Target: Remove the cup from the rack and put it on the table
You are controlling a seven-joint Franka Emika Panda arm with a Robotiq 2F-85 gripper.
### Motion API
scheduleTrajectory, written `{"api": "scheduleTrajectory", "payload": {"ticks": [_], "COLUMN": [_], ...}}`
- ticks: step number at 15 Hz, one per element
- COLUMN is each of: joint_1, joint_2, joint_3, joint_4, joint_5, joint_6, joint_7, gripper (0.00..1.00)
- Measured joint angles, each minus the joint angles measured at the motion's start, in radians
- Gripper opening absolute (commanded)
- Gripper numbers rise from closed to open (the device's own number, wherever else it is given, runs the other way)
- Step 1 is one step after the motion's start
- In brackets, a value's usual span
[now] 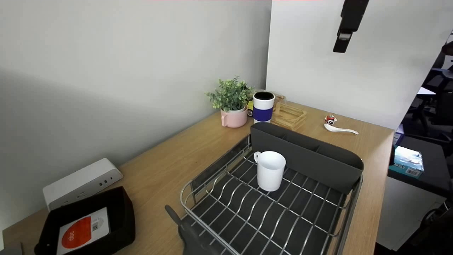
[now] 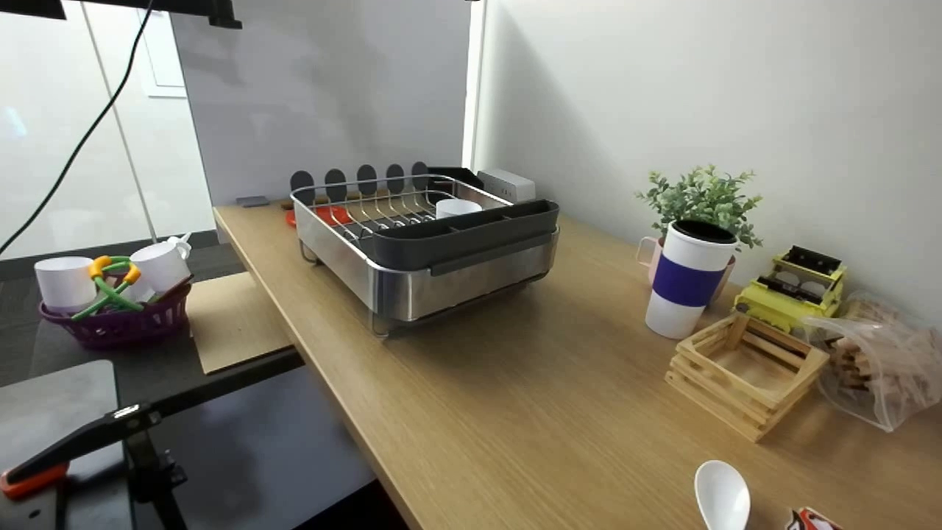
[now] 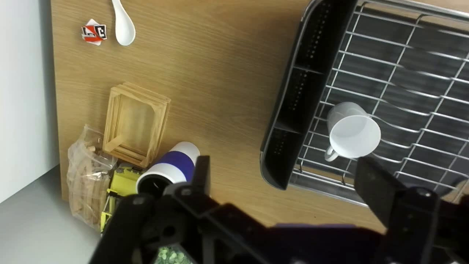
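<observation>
The white cup [image 1: 270,171] stands upright in the dish rack, close to the grey utensil holder on its edge. From an exterior view only the upper part of the cup [image 2: 458,207] shows above that holder. The rack [image 2: 471,291] sits on the light wooden table [image 2: 515,412]. Seen from above in the wrist view, the cup [image 3: 354,135] has its handle towards the bottom left. My gripper [image 3: 284,163] is open, its fingers wide apart and nothing held, high over the table. One dark finger [image 1: 342,42] hangs into the top of an exterior view, well above the cup.
Past the holder end stand a tumbler [image 1: 263,106], a potted plant [image 1: 233,106], a wooden crate [image 2: 747,375], a yellow toy and a bag of blocks [image 2: 879,361]. A white spoon [image 1: 340,129] lies farther along. A black tray [image 1: 86,223] and white power box [image 1: 83,180] flank the rack.
</observation>
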Motion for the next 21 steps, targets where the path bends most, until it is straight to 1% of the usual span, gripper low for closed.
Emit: {"api": "scheduleTrajectory", "payload": {"ticks": [6,9,18,21], "joint_1": [0.014,0.017,0.019,0.018], "joint_2": [0.101,0.149,0.166,0.176], "joint_3": [0.007,0.007,0.005,0.003], "joint_4": [0.145,0.199,0.219,0.229], "joint_5": [0.094,0.113,0.115,0.138], "joint_6": [0.008,0.012,0.013,0.01], "joint_7": [0.173,0.229,0.238,0.228], "gripper": [1.0,1.0,1.0,1.0]}}
